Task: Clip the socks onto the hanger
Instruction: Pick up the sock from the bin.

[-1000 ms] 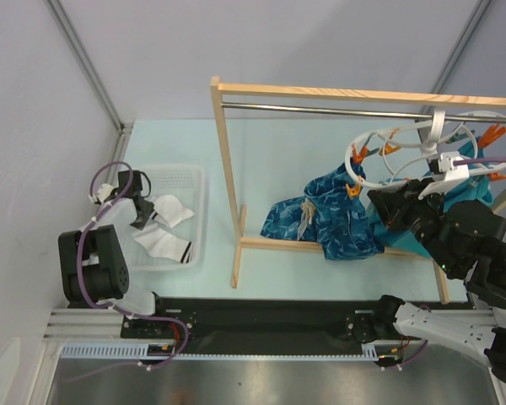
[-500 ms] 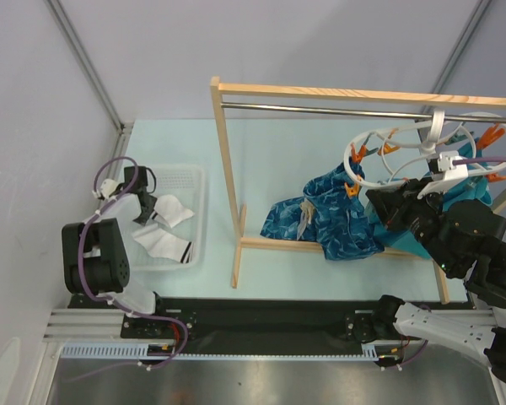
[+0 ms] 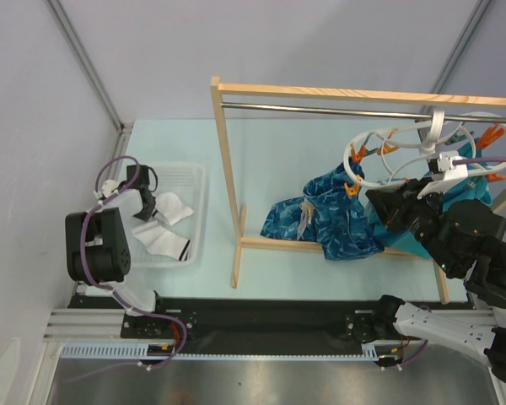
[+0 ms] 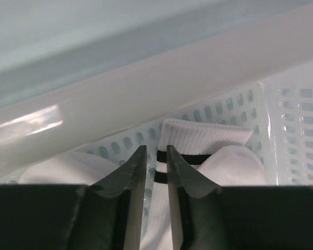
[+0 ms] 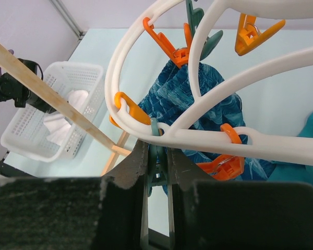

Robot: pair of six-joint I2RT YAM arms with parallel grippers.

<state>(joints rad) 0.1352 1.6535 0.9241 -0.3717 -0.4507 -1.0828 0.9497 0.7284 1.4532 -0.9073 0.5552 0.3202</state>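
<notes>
My left end effector (image 4: 156,151) hung low inside the white basket (image 4: 281,114). Its two fingers stood close, with only a thin gap. One sock (image 4: 208,140) lay right there, and its black stripes showed through the gap. I could not tell if the fingers pinched the sock or just sat over it. The other sock (image 4: 68,166) lay beside it in the same basket.

My right end effector (image 5: 156,148) was closed on a teal clip (image 5: 155,136) that hung from the lower ring of the hanger (image 5: 198,134). Orange clips (image 5: 167,47) sat along the white rings. A blue cloth (image 5: 198,99) hung under the hanger, with a teal garment (image 5: 308,130) next to it.

From above, the hanger hung on the rail of a wooden rack (image 3: 228,169). The basket sat on the tabletop (image 3: 287,160), well apart from it on the left.
</notes>
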